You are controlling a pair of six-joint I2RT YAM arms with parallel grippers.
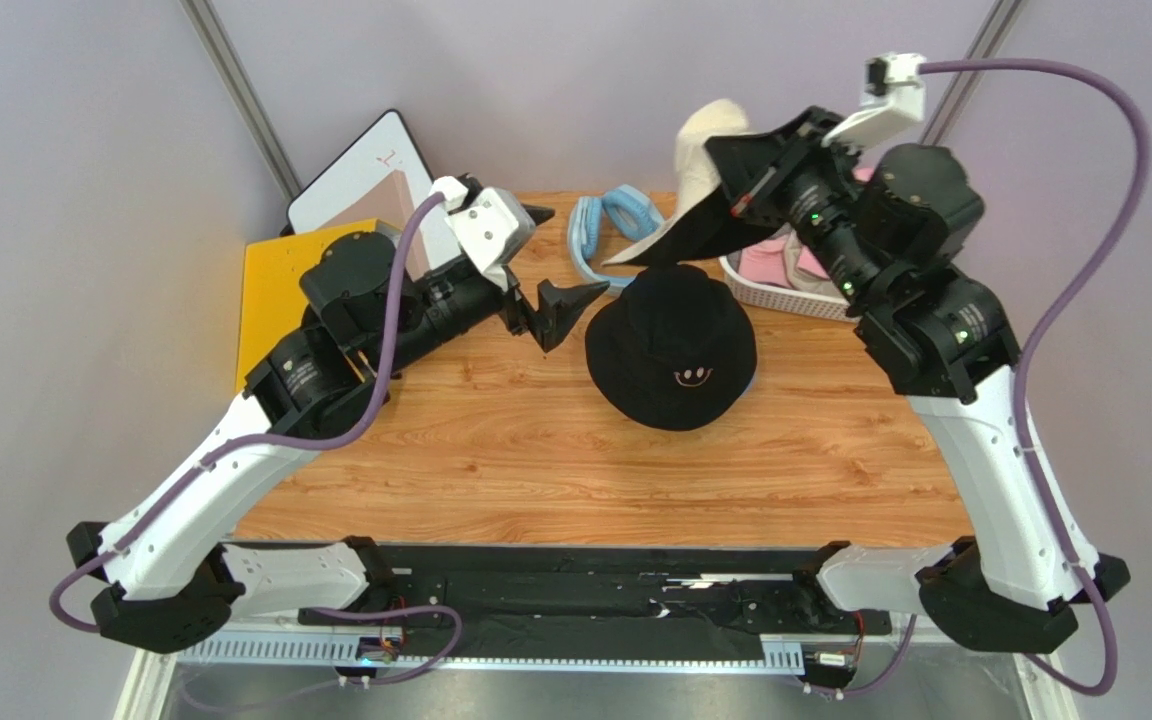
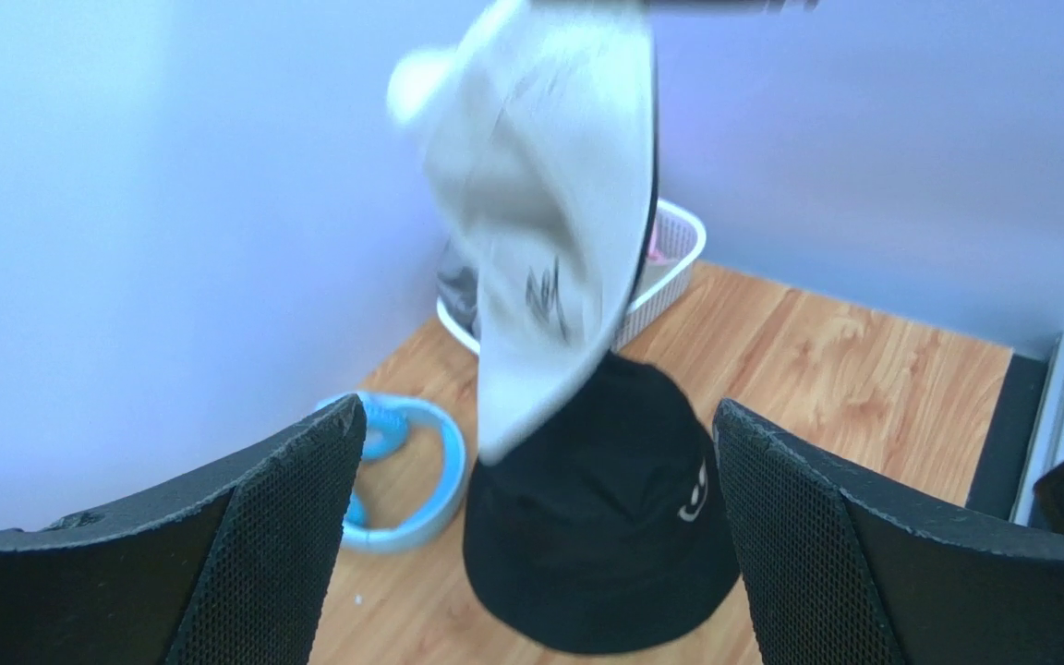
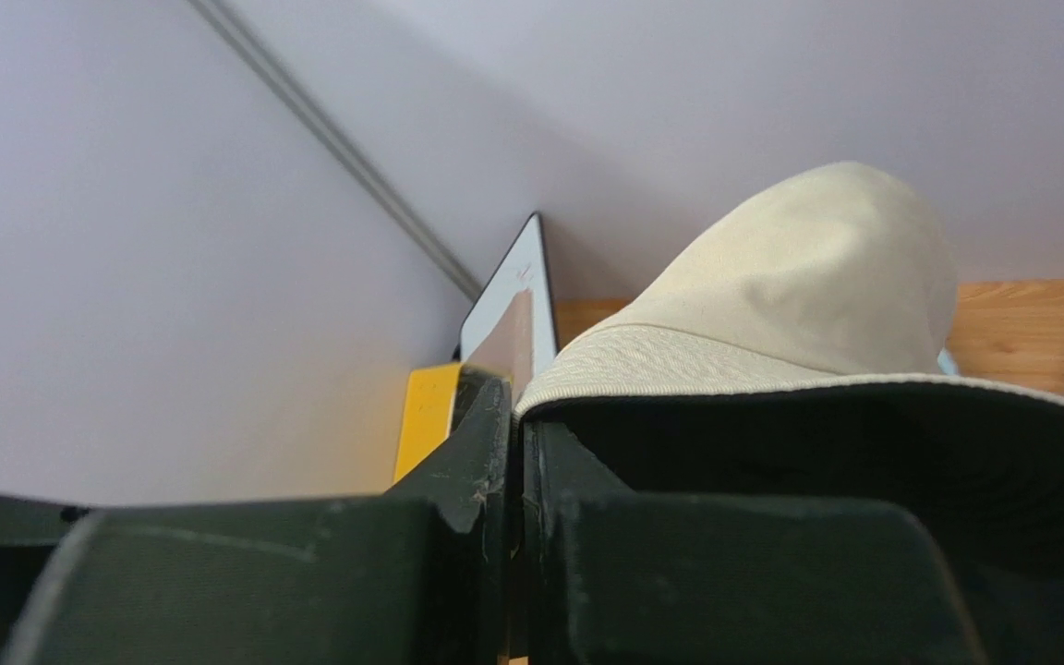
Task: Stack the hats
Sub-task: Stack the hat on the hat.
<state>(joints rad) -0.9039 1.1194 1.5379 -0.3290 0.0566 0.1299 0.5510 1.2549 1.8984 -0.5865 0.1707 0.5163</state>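
Since my right gripper (image 3: 513, 416) is pinched shut on just the brim edge of the beige hat (image 3: 801, 291), dangling tilted over the black hat (image 1: 672, 348) mid-table, it may swing and drop off-centre on release. Left gripper (image 1: 560, 308) is wide open and empty, beside the black hat.

Robot lab cell: plain walls (image 1: 86, 180), wooden table (image 1: 537, 450), bolted arms (image 1: 222, 465).

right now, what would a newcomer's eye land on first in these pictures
The beige hat hanging in the air, pinched by its brim in the shut right gripper, over the black hat that sits mid-table. Next, the left gripper standing wide open to the black hat's left, holding nothing.
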